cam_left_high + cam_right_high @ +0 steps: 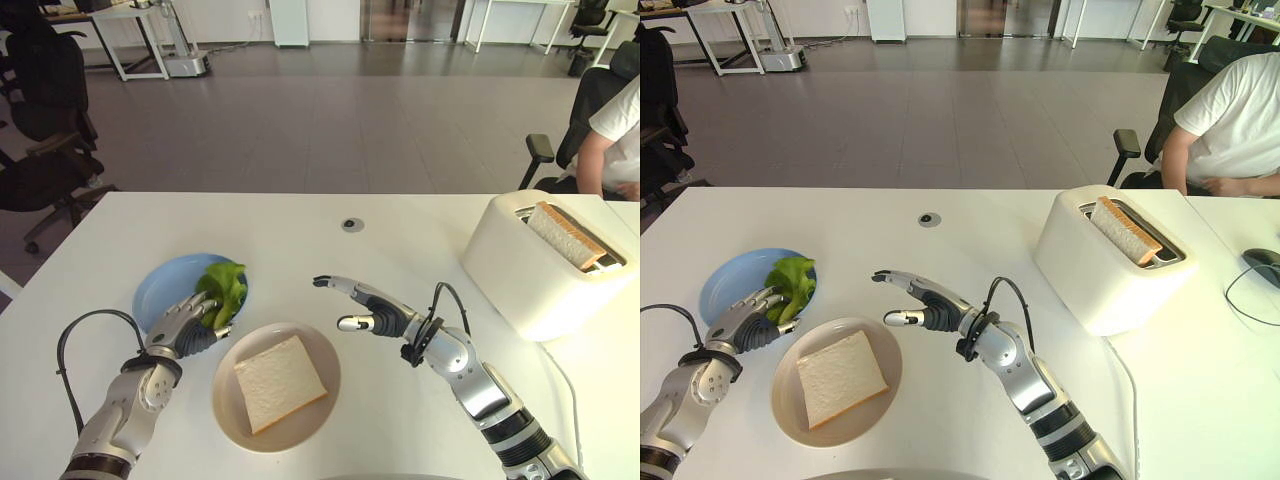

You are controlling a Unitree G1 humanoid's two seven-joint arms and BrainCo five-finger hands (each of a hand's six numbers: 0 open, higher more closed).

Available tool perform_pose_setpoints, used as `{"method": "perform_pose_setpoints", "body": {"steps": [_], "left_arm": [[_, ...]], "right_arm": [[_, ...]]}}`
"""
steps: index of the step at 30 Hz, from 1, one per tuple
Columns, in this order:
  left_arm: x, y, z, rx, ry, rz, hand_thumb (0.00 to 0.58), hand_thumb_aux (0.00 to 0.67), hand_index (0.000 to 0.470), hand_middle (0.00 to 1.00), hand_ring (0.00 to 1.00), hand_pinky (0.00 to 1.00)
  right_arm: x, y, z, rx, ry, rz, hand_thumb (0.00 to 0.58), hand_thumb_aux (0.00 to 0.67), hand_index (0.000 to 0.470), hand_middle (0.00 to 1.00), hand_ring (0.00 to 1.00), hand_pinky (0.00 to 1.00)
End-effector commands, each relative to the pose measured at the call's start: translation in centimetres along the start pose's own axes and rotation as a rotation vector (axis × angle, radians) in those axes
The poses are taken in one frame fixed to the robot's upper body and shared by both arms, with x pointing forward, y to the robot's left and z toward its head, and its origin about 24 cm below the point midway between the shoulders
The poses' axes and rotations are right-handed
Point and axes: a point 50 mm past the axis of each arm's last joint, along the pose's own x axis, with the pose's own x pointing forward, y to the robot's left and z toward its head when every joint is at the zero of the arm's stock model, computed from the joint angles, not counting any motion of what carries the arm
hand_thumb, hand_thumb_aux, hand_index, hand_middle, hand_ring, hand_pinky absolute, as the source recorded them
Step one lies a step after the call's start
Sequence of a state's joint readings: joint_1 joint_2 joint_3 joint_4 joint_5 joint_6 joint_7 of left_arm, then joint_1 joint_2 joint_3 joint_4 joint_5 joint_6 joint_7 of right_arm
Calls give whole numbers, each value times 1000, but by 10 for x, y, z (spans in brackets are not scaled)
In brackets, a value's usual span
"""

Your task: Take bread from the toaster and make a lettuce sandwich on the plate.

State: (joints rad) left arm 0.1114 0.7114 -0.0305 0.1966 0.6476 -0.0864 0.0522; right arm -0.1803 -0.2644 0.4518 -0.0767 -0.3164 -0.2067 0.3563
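Now the lettuce (226, 283) is next to the open left robot hand (188, 328) in the blue dish (155, 290), near the surface's left edge. The bread (279, 383) is laid on the plate (228, 400) just right of it. The right robot hand (378, 315), farther off, is held open w/ nothing.

1. You have a white table (420, 250) with a white toaster (530, 285) on its right side.
2. Left of the toaster sits a tan plate (228, 402); farther left, a blue plate (163, 292).
3. A small round grommet (352, 224) sits in the tabletop left of the toaster.
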Motion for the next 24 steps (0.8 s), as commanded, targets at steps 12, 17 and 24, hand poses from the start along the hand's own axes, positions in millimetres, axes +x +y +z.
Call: {"method": "perform_pose_setpoints", "body": {"steps": [12, 17, 24], "left_arm": [[-7, -6, 8, -131, -38, -48, 521, 457, 321, 0, 0, 0], [-13, 8, 10, -131, -39, -22, 349, 247, 173, 0, 0, 0], [-18, 21, 12, -153, -47, 8, 0, 0, 0, 0, 0, 0]], "right_arm": [[1, -2, -1, -22, 2, -4, 0, 0, 0, 0, 0, 0], [1, -2, -1, -22, 0, 0, 0, 0, 0, 0, 0, 0], [1, -1, -1, -22, 1, 6, 0, 0, 0, 0, 0, 0]]}}
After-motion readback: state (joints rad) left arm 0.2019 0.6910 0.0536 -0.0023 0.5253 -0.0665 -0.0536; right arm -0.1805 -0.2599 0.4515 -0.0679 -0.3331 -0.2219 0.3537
